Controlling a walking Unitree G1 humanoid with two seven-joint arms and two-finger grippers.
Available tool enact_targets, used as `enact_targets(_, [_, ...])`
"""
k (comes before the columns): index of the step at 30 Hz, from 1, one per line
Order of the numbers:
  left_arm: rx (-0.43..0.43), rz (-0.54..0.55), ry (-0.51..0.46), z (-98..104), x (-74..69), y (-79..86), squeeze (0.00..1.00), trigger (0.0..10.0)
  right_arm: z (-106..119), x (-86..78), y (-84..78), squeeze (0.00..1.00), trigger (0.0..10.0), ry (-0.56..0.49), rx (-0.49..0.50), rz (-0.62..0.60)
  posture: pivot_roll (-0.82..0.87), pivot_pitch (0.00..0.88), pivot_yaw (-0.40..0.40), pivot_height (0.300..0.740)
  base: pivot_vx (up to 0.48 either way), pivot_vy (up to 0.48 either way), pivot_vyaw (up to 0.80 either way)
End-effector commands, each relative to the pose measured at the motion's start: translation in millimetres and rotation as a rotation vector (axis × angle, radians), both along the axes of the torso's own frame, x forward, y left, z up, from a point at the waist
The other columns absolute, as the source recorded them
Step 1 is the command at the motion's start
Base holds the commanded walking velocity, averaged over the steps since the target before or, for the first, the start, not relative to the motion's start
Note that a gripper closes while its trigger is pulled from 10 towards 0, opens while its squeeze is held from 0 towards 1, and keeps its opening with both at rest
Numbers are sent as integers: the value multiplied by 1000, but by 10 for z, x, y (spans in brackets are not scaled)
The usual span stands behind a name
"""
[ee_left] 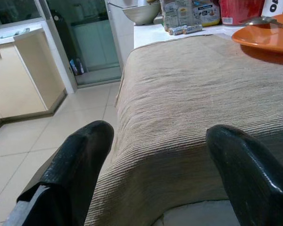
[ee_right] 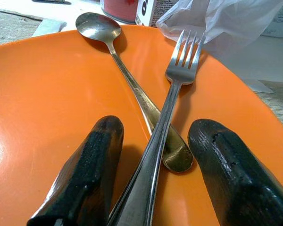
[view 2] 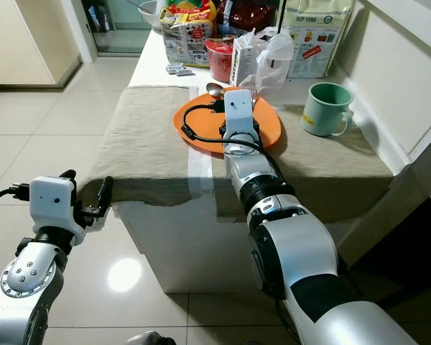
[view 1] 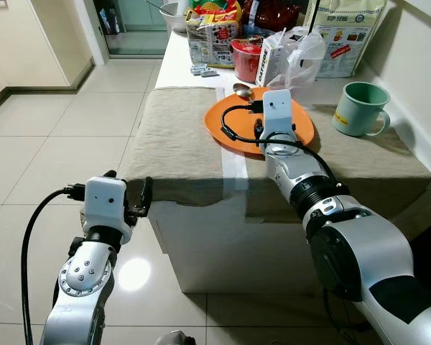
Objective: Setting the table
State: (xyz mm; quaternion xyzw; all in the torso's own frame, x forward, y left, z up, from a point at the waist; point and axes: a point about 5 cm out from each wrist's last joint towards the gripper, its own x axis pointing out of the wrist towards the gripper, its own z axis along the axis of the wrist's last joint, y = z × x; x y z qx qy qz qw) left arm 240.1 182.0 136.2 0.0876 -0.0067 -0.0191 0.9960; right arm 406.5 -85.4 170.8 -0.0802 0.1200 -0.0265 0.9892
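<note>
Fork (ee_right: 172, 101) between right end effector (ee_right: 153, 162) fingers.

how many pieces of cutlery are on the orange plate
2: a spoon and a fork, both on the orange plate, the fork's handle crossing over the spoon's, between the open fingers of the right gripper.

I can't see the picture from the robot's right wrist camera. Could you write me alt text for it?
A fork lies crossed over a spoon on an orange plate, its handle running between the right gripper's open black fingers. Behind the plate are a white plastic bag and a red container.
</note>
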Motion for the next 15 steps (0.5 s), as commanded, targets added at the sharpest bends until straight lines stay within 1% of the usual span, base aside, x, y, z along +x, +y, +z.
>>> enact_targets(1, [14, 1, -1, 24, -23, 22, 0, 10000, -225, -75, -6, 0, 10000, 84, -18, -3, 35, 63, 51, 740, 0, 0, 0])
enact_targets(3, [15, 3, -3, 29, -25, 25, 0, 10000, -223, -75, -18, 0, 10000, 78, -25, -16, 34, 64, 49, 740, 0, 0, 0])
enact_targets(7, [18, 6, -5, 31, -28, 27, 0, 10000, -153, -53, -38, 0, 10000, 28, -54, -37, 31, 67, 50, 740, 0, 0, 0])
enact_targets(15, [20, 2, -1, 19, -27, 18, 0, 10000, -161, -57, -54, 0, 10000, 21, -57, -59, 25, 69, 50, 740, 0, 0, 0])
